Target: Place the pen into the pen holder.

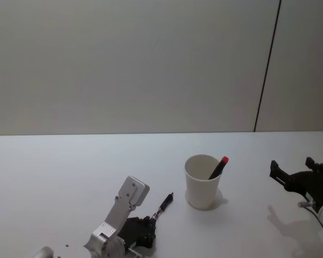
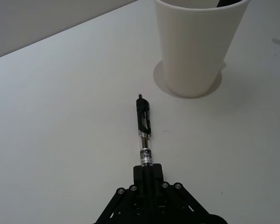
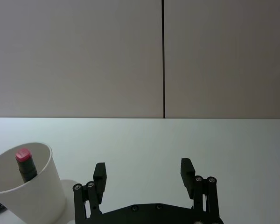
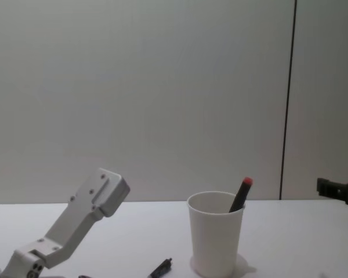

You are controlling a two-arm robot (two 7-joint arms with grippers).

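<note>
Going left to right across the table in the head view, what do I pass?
From the left: left hand, the black pen it grips, paper cup holding a red-tipped pen, then the open right hand.

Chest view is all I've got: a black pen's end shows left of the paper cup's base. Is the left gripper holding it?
Observer: Yes. The left wrist view shows the left gripper shut on one end of the black pen.
Operator: Is the pen touching the cup?
Observer: No. Its free end stops short of the white paper cup, with bare table between them.
Operator: And the right gripper?
Observer: The right gripper is open and empty, to the right of the cup.
</note>
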